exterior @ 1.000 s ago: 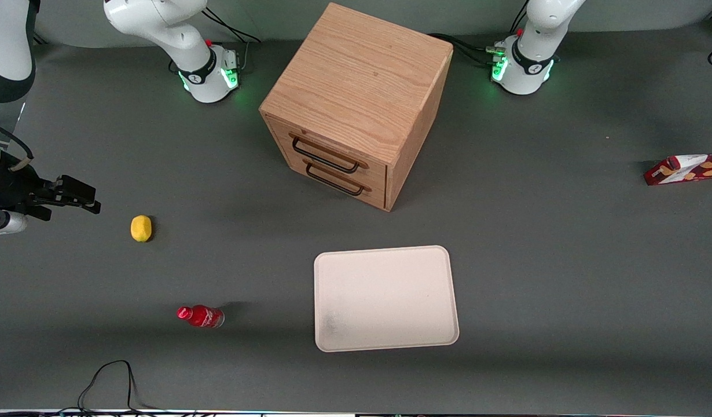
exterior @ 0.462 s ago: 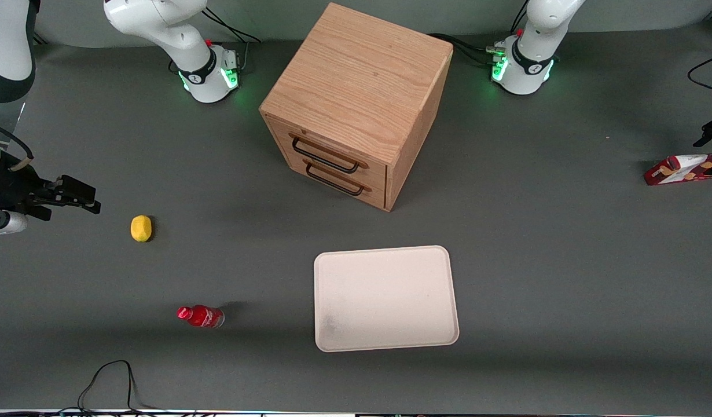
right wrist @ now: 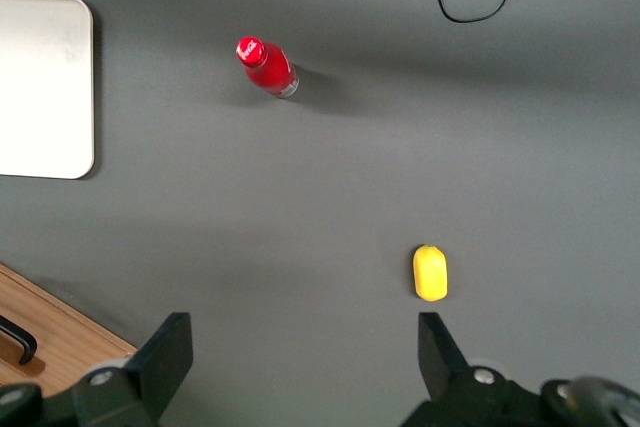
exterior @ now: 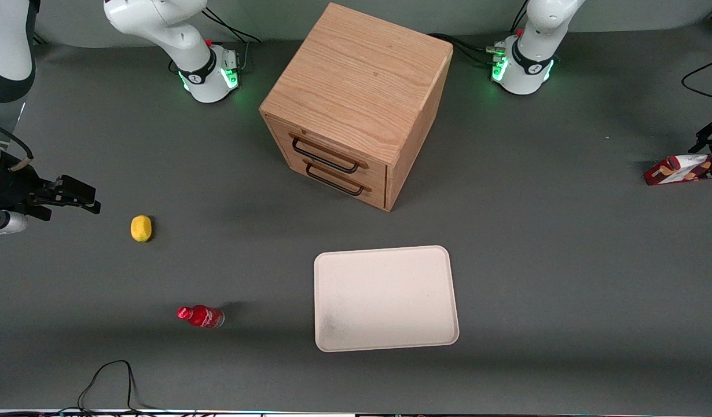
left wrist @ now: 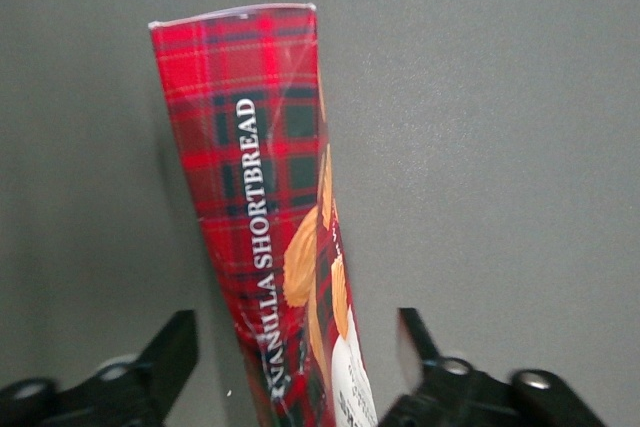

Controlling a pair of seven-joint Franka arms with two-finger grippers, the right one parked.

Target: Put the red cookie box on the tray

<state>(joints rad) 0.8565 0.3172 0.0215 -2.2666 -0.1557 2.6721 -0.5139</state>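
where table ends, tool spread astride red cookie box, tray well apart

"VANILLA SHORTBREAD" in white capitals along the tartan side of the red cookie box

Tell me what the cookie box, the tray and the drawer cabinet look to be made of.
Cookie box, between the open gripper fingers: glossy printed cardboard, judging by its sheen and folded edges. Tray: matte cream, probably plastic or molded fiber. Drawer cabinet: wood or wood veneer showing grain, with dark handles.
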